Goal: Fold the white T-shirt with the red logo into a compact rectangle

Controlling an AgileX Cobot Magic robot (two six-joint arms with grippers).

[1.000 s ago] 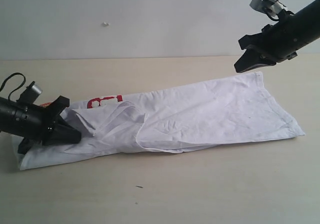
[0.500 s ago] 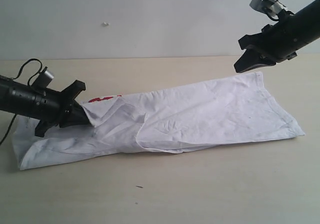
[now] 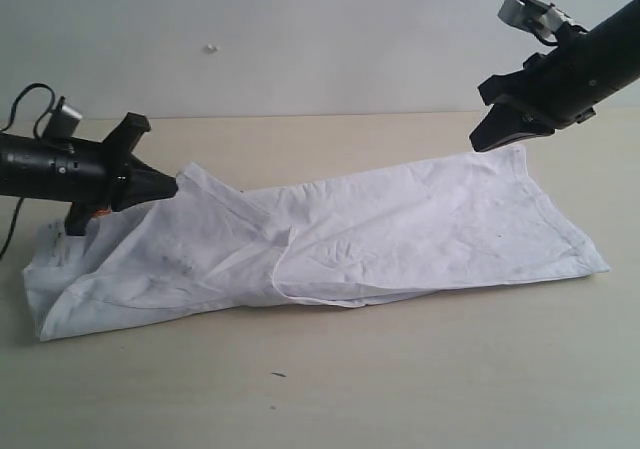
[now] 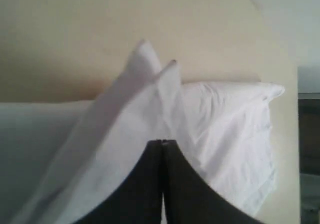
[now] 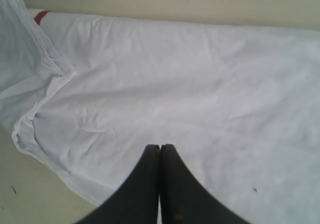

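The white T-shirt (image 3: 400, 234) lies in a long, narrow fold across the table. Its left end is raised into a peak. My left gripper (image 3: 172, 186) is shut on that lifted fabric, which drapes from the closed tips (image 4: 163, 142) in the left wrist view. The red logo is hidden in the exterior view; a sliver of red (image 5: 42, 16) shows in the right wrist view. A small orange bit (image 3: 100, 210) peeks out below the left gripper. My right gripper (image 3: 483, 139) hangs shut and empty above the shirt's far right corner, its tips (image 5: 160, 146) over flat cloth (image 5: 175, 84).
The beige table (image 3: 400, 389) runs out in front of the shirt, with a small dark speck (image 3: 277, 374) on it. A pale wall (image 3: 300, 39) stands behind. A black cable (image 3: 25, 94) loops off the left arm.
My left gripper has risen with the shirt's left end in it, pulling cloth over the red logo. The right arm has stayed put.
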